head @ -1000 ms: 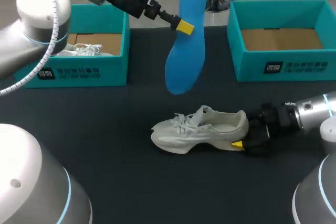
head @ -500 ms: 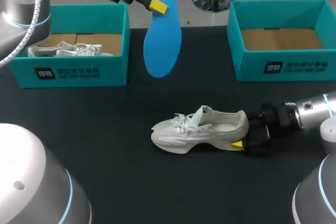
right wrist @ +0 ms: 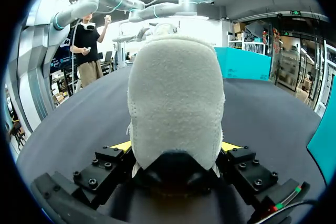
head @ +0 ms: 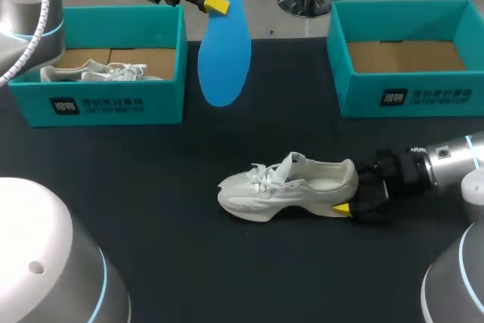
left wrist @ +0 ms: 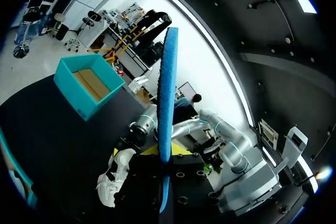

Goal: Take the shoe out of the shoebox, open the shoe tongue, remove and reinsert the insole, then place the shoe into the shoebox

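Note:
A white shoe [head: 291, 185] stands on its sole on the black table, toe pointing left. My right gripper [head: 352, 193] is shut on its heel; in the right wrist view the heel [right wrist: 176, 98] fills the space between the two yellow tips, which press on it from both sides. My left gripper [head: 215, 1] is raised above the table's far edge by the left shoebox [head: 113, 104] and is shut on a blue insole [head: 224, 47] that hangs down from it. In the left wrist view the insole [left wrist: 167, 98] stands edge-on out of the gripper [left wrist: 166, 153].
The left teal shoebox holds another white shoe [head: 91, 73]. A second teal shoebox [head: 408, 100] stands at the far right with only its cardboard floor showing. The black table [head: 151, 187] spreads between the boxes and the front edge.
My left arm has carried the blue insole to the left, away from above the shoe toward the left shoebox. The right gripper and the shoe have stayed put.

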Controlling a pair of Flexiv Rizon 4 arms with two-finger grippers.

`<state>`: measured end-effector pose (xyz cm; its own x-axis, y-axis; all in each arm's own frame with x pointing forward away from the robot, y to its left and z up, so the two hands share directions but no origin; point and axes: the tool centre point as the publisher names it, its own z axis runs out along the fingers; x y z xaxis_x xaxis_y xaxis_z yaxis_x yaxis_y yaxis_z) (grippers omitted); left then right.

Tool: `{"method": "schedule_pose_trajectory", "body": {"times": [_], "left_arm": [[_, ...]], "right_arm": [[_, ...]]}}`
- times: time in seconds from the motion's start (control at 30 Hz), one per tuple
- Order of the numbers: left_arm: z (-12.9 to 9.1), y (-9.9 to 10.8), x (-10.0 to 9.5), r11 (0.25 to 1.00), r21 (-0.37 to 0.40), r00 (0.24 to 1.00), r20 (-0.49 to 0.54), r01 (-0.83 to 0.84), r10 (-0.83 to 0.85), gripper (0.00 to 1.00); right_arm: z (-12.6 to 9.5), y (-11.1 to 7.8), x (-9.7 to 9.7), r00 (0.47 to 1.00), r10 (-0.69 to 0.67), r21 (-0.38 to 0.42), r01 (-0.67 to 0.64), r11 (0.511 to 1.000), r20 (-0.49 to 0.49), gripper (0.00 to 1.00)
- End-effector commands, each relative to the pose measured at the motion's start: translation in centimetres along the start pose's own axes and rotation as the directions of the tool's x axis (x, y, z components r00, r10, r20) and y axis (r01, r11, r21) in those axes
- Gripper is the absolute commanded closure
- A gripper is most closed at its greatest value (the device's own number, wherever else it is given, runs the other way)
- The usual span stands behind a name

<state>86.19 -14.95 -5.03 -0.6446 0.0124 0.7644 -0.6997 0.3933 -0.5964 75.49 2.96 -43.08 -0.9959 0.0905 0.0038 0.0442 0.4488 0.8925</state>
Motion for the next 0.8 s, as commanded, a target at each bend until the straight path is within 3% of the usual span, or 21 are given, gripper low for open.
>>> {"method": "schedule_pose_trajectory", "body": {"times": [0.03,0.07,0.1,0.5,0.8], "left_arm": [[0.1,0.0,0.1,1.000,0.001,1.000,0.002,0.000,0.000,1.00],[0.1,0.0,0.1,1.000,0.001,1.000,0.002,0.000,0.000,1.00],[0.1,0.0,0.1,1.000,0.001,1.000,0.002,0.000,0.000,1.00],[0.1,0.0,0.1,1.000,0.001,1.000,0.002,0.000,0.000,1.00],[0.1,0.0,0.1,1.000,0.001,1.000,0.002,0.000,0.000,1.00]], "right_arm": [[0.3,-0.1,-0.1,1.000,0.000,0.003,0.000,1.000,0.000,1.00],[0.3,-0.1,-0.1,1.000,0.000,0.003,0.000,1.000,0.000,0.67],[0.2,-0.1,0.0,1.000,0.001,0.004,-0.001,1.000,-0.001,0.00],[-3.1,1.2,0.4,0.996,-0.019,0.094,0.010,0.996,0.090,0.00],[-8.2,3.3,1.0,0.988,-0.041,0.326,-0.010,0.945,0.147,0.00]]}}
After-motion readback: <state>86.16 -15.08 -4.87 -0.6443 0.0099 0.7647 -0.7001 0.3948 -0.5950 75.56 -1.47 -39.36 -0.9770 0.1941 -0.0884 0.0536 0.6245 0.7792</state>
